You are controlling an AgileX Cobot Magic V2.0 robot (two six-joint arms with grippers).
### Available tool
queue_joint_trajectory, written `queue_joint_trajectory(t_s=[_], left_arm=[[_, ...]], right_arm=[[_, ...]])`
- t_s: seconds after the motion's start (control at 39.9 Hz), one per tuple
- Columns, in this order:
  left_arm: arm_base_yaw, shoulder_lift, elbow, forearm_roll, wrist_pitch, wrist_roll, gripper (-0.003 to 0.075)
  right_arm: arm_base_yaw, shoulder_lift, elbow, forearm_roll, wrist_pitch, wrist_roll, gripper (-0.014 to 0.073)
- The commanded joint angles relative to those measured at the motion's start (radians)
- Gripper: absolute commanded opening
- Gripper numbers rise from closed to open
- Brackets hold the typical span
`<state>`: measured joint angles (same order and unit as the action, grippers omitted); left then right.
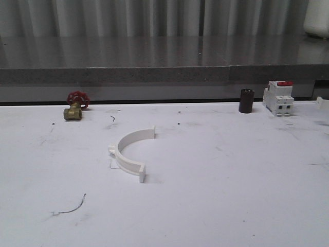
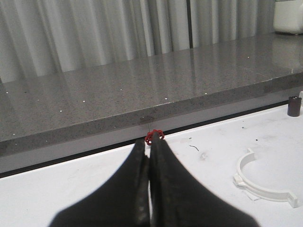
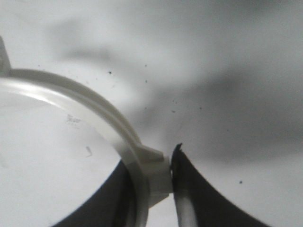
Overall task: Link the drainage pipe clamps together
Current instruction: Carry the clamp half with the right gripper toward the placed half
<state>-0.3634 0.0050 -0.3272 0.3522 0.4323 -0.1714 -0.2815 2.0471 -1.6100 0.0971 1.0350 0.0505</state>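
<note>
One white half-ring drainage pipe clamp (image 1: 131,152) lies on the white table (image 1: 231,195), left of the middle, with its open side facing right. The same clamp (image 2: 258,184) appears in the left wrist view, off to one side of my left gripper (image 2: 149,146). That gripper is shut with nothing between its fingers and hovers over the table, pointing toward the back edge. My right gripper (image 3: 154,172) is shut on the small outer tab of a second white half-ring clamp (image 3: 57,87), held above the pale table surface.
Along the table's back edge stand a brass valve with a red handwheel (image 1: 76,105), a black cylinder (image 1: 247,101) and a white breaker with a red switch (image 1: 278,97). A grey stone ledge (image 1: 164,74) runs behind them. A thin dark mark (image 1: 72,206) lies front left.
</note>
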Motion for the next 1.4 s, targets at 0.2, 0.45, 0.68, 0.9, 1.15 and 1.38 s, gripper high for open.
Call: queue_joint_trajectory(t_s=[0.2, 0.45, 0.68, 0.9, 1.15, 1.38], left_arm=[[-0.004, 0.013, -0.024, 0.011, -0.082, -0.002, -0.0020], [-0.004, 0.013, -0.024, 0.011, -0.082, -0.002, -0.0020], [-0.004, 0.013, -0.024, 0.011, -0.082, -0.002, -0.0020], [-0.004, 0.013, -0.024, 0.011, -0.082, -0.002, -0.0020], [-0.004, 0.013, -0.024, 0.011, -0.082, -0.002, -0.0020], [-0.004, 0.013, -0.024, 0.011, -0.082, -0.002, -0.0020]], right_arm=[[0.097, -0.228, -0.018, -0.078, 0.047, 0.190, 0.0079], [0.350, -0.307, 0.113, -0.111, 0.005, 0.346, 0.0079], [0.581, -0.308, 0.240, -0.111, -0.140, 0.548, 0.0079], [0.737, -0.279, 0.256, -0.111, -0.252, 0.655, 0.0079], [0.796, -0.191, 0.212, -0.111, -0.268, 0.712, 0.0079], [0.823, -0.116, 0.147, -0.111, -0.265, 0.740, 0.0079]])
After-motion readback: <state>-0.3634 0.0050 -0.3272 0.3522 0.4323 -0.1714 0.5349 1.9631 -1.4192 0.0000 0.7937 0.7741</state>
